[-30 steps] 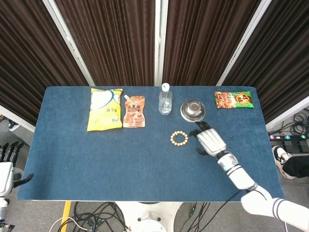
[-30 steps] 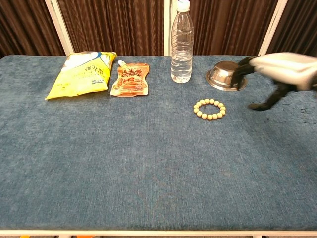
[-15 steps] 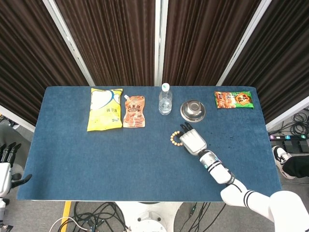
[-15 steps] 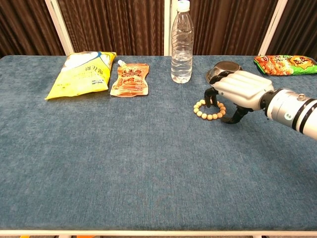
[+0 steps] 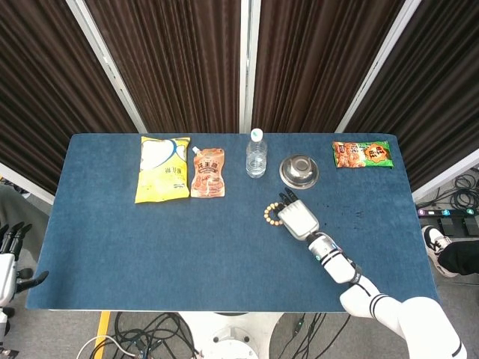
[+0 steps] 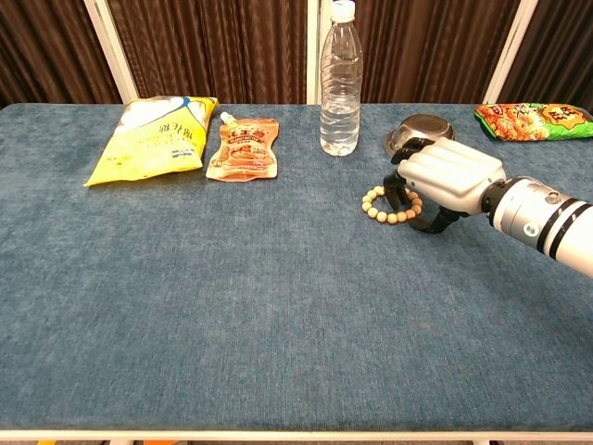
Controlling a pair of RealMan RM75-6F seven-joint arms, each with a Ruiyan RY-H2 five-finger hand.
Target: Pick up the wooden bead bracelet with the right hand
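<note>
The wooden bead bracelet (image 5: 270,215) (image 6: 378,210) lies flat on the blue table (image 5: 187,247), in front of the steel bowl. My right hand (image 5: 298,218) (image 6: 450,176) is down over the bracelet's right half. Its dark fingertips (image 6: 397,188) curl down onto the beads, and the thumb reaches the cloth just to the right of the ring. The left half of the ring shows; the right half is hidden under the hand. The bracelet is still on the cloth. My left hand (image 5: 9,254) hangs off the table's left edge, fingers apart and holding nothing.
A steel bowl (image 5: 299,170) (image 6: 416,129) stands just behind the right hand, with a water bottle (image 5: 256,155) (image 6: 340,79) to its left. Further left lie an orange pouch (image 5: 208,173) and a yellow bag (image 5: 162,168). A snack packet (image 5: 362,154) lies at the back right.
My right hand has swung left from beside the bowl onto the bracelet and settled slightly lower over it. The bracelet has not moved. The left hand stays where it was.
</note>
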